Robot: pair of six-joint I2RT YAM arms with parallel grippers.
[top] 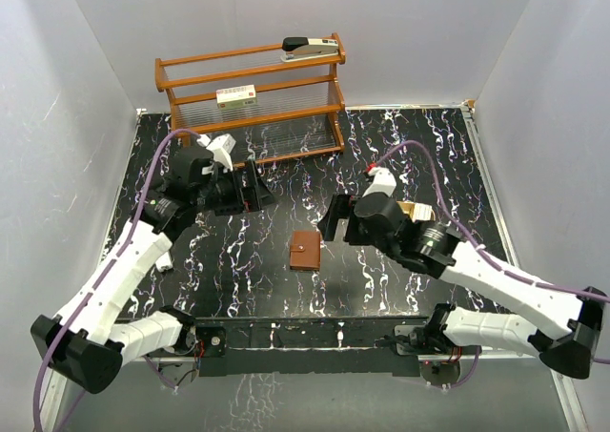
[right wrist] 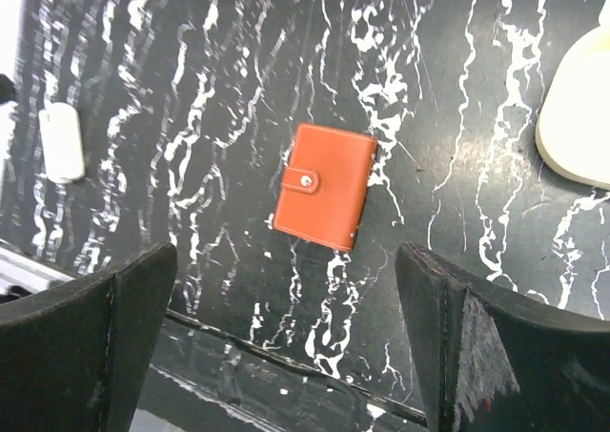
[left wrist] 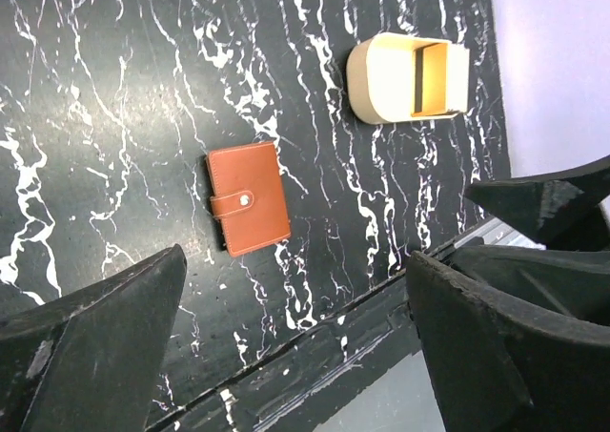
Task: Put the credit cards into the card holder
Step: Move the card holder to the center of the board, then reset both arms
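Both sets of fingers wide apart, gripping nothing.
Our left fingers (left wrist: 105,337) and right fingers (right wrist: 86,337) hang over the desk (top: 238,260) on either side of the card holder (right wrist: 324,186), which lies closed between the 2 arms, a tan tray (left wrist: 381,89) near it.

Your left gripper (left wrist: 295,260) hangs raised with its jaws spread wide, tilted down and inward. Your right gripper (right wrist: 286,256) mirrors it, jaws equally wide, so the two face each other across a gap. Behind each, your left arm (top: 124,270) and right arm (top: 505,279) bend at the elbow, with the forearms slanting outward and back.
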